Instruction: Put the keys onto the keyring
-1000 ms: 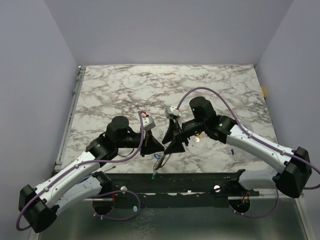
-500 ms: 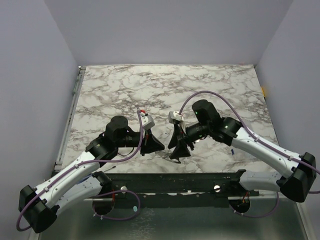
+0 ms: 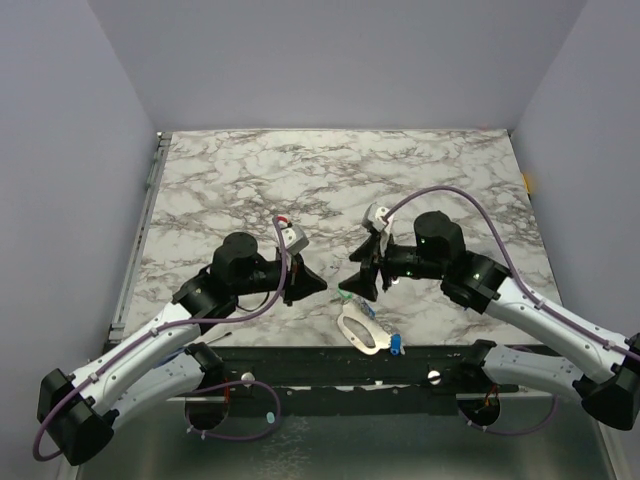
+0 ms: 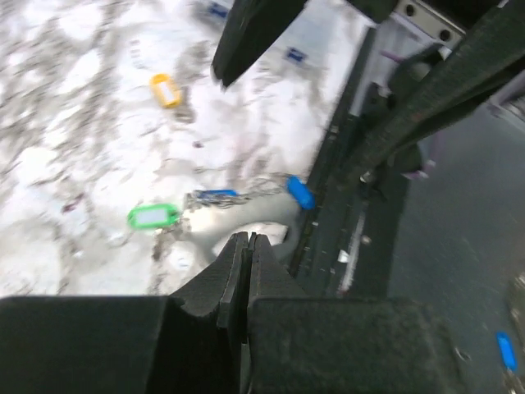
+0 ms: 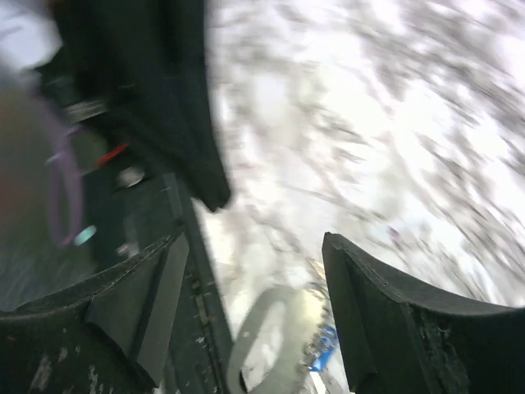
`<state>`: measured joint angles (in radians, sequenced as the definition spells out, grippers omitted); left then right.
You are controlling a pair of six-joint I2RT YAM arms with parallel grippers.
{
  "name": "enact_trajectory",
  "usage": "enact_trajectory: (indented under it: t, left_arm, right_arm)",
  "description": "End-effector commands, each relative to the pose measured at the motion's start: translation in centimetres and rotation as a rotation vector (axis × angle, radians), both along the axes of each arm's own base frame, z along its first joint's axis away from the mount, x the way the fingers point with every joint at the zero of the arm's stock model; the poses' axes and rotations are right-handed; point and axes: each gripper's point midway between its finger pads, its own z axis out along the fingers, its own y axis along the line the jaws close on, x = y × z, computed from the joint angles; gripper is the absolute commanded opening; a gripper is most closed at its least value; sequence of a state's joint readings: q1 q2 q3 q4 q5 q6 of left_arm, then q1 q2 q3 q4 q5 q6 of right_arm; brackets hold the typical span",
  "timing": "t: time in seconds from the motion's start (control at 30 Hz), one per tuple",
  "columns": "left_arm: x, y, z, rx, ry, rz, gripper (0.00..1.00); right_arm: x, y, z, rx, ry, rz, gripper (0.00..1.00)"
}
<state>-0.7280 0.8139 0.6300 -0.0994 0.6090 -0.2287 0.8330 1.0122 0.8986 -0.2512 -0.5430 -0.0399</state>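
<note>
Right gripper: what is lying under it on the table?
Below the open right gripper, its wrist view shows the keyring and a blue key on the table. From above, a green key peeks out at its tip; the rest underneath is covered.

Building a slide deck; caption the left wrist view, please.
Shut left claw facing the keyring; green key and blue key beside it, yellow key lying apart.

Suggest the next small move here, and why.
Probably open the left gripper, lower it onto the keyring and grip it: it lies free near the front edge, the left gripper is shut on nothing, and the yellow key sits apart, unthreaded.
</note>
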Motion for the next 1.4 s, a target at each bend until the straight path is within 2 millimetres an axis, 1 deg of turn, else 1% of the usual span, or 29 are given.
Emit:
enact_trajectory:
  t: [0.0,0.03,0.07,0.1,0.17,0.2,0.23,0.3,0.4,0.47,0.5,0.57,0.67,0.73,0.77,0.87,0.93,1.07,1.27,1.37]
  left_arm:
    - [4.2,1.8,-3.4,0.13,0.04,0.268,0.03]
    - [4.2,1.6,-3.9,0.146,0.049,0.258,0.08]
    - [4.1,1.4,-4.3,0.157,0.06,0.245,0.15]
    - [4.2,1.3,-4.7,0.167,0.071,0.242,0.24]
    - [4.6,1.2,-5.6,0.194,0.093,0.267,0.4]
    - [4.8,1.2,-6.0,0.208,0.1,0.285,0.45]
    - [5.1,1.3,-6.5,0.225,0.106,0.307,0.48]
    - [5.3,0.9,-7.1,0.257,0.116,0.337,0.51]
    - [5.5,-0.3,-7.8,0.314,0.146,0.406,0.51]
    - [4.9,-1.9,-8.2,0.348,0.161,0.436,0.5]
    - [4.1,-3.0,-8.4,0.365,0.165,0.435,0.49]
    - [3.5,-4.5,-8.8,0.381,0.193,0.489,0.47]
    - [3.4,-5.5,-9.9,0.401,0.317,0.64,0.45]
    - [3.0,-6.3,-10.8,0.427,0.383,0.696,0.43]
    - [2.7,-6.7,-11.6,0.45,0.4,0.713,0.43]
    - [2.3,-7.8,-12.7,0.454,0.422,0.769,0.43]
    - [2.2,-8.5,-13.5,0.46,0.442,0.789,0.43]
    - [1.7,-10.0,-14.1,0.446,0.485,0.813,0.44]
    - [1.1,-11.0,-15.0,0.447,0.516,0.84,0.44]
    - [0.8,-11.8,-15.3,0.448,0.524,0.833,0.43]
  right_arm:
    - [8.6,-4.9,-2.4,-0.017,0.081,-0.71,0.78]
    - [9.1,-6.4,-3.4,-0.034,0.119,-0.819,0.78]
    - [9.3,-8.0,-4.7,-0.059,0.161,-0.926,0.78]
    - [9.4,-9.4,-5.8,-0.069,0.207,-1.029,0.79]
    - [8.9,-12.1,-7.7,-0.099,0.247,-1.171,0.82]
    - [8.8,-13.2,-8.0,-0.097,0.246,-1.222,0.84]
    - [8.8,-14.1,-7.9,-0.085,0.238,-1.264,0.87]
    - [8.8,-15.5,-7.4,-0.047,0.218,-1.327,0.92]
    - [9.1,-16.6,-6.4,0.003,0.185,-1.378,0.92]
    - [9.4,-17.8,-6.2,0.012,0.163,-1.453,0.92]
    - [9.5,-18.5,-6.1,0.014,0.153,-1.501,0.92]
    - [9.8,-19.7,-5.9,0.012,0.129,-1.581,0.91]
    - [10.0,-20.8,-5.8,-0.003,0.107,-1.667,0.91]
    - [9.9,-21.4,-6.0,-0.013,0.103,-1.715,0.91]
    - [9.8,-21.7,-6.2,-0.021,0.102,-1.734,0.91]
    - [9.7,-21.9,-6.9,-0.032,0.109,-1.75,0.91]
    - [9.7,-21.7,-7.4,-0.029,0.116,-1.738,0.91]
    - [9.6,-21.5,-7.6,-0.007,0.127,-1.718,0.91]
    - [9.6,-21.6,-8.0,-0.003,0.11,-1.703,0.91]
    - [9.6,-21.6,-8.2,-0.012,0.097,-1.694,0.91]
